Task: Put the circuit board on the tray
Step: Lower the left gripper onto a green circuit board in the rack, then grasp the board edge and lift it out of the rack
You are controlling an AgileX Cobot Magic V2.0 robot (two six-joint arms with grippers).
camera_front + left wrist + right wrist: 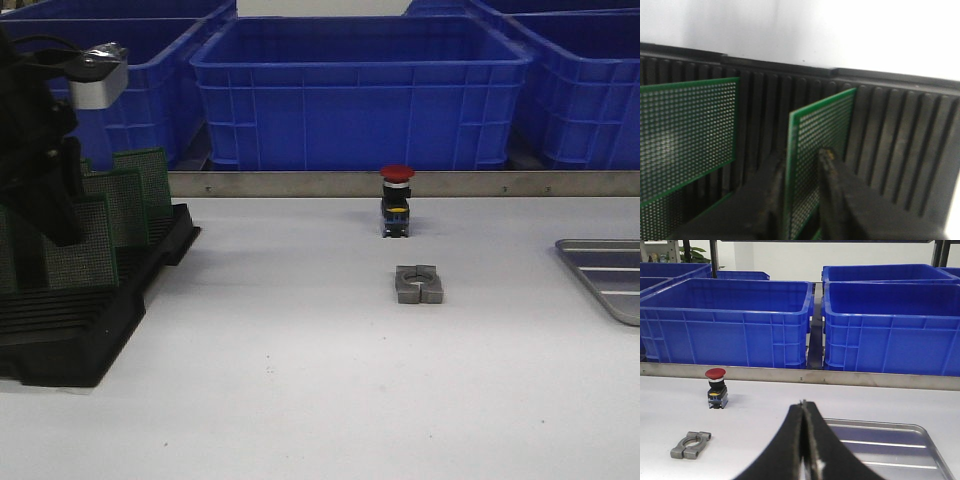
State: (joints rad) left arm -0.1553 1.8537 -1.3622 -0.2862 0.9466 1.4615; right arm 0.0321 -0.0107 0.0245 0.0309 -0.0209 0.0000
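Several green circuit boards (140,190) stand upright in a black slotted rack (90,340) at the table's left. My left arm hangs over the rack. In the left wrist view my left gripper (802,157) is open, its fingers (832,170) on either side of one standing circuit board (822,125), which still sits in a slot of the rack (890,125). The silver tray (610,275) lies at the table's right edge with nothing on it. My right gripper (803,402) is shut on nothing, hovering just before the tray (880,440); it is out of the front view.
A red push-button switch (397,200) and a grey metal clamp (419,284) sit mid-table between rack and tray. Large blue bins (360,90) stand behind a metal rail (300,183) along the table's far edge. Another board (685,130) stands beside the straddled one.
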